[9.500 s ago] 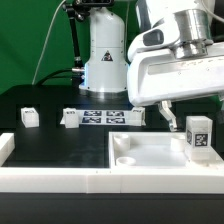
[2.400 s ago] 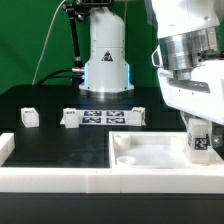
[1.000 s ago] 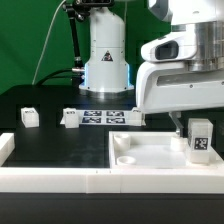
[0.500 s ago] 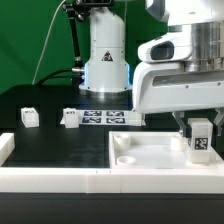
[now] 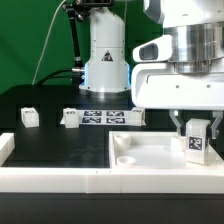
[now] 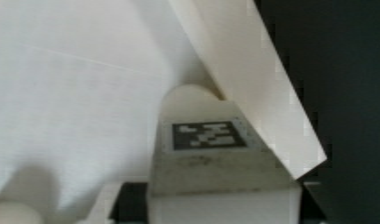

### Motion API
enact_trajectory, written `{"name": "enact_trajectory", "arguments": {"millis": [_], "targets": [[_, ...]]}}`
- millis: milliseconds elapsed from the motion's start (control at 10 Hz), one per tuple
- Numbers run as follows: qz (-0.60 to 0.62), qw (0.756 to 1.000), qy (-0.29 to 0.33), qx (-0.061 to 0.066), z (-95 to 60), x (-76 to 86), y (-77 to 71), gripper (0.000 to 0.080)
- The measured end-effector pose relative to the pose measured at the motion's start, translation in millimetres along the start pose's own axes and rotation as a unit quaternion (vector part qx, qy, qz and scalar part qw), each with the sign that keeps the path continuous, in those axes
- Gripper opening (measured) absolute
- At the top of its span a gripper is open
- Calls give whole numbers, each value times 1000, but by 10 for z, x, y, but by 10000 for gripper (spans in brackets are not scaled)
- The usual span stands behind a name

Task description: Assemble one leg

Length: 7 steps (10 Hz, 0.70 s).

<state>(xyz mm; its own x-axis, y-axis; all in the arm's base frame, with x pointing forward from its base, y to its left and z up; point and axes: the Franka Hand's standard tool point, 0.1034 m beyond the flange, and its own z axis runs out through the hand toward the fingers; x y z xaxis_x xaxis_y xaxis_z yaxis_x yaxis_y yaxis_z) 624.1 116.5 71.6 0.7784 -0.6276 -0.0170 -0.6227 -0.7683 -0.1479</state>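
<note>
Your end effector (image 5: pixel 197 124) straddles the leg (image 5: pixel 197 146) at the lower right of the exterior frame. Its fingers sit close on either side of the leg's top, and they pinch it. The leg stands in the right corner of the white panel (image 5: pixel 140 152) and looks slightly tilted. You'd do well to square it upright first, then keep gripping firmly, press down gently and turn slowly so it seats without skidding.
</note>
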Motion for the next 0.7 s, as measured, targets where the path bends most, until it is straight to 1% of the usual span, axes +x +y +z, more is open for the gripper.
{"name": "enact_trajectory", "arguments": {"millis": [100,200,300,500,700], "targets": [[86,996,0,8,7,0,4,297],[168,986,0,13,11,-6,7,297],[207,978,0,12,14,-19,-1,297],[317,948,-8,16,19,-39,-12,297],[361,932,-15,19,25,-53,-22,297]]}}
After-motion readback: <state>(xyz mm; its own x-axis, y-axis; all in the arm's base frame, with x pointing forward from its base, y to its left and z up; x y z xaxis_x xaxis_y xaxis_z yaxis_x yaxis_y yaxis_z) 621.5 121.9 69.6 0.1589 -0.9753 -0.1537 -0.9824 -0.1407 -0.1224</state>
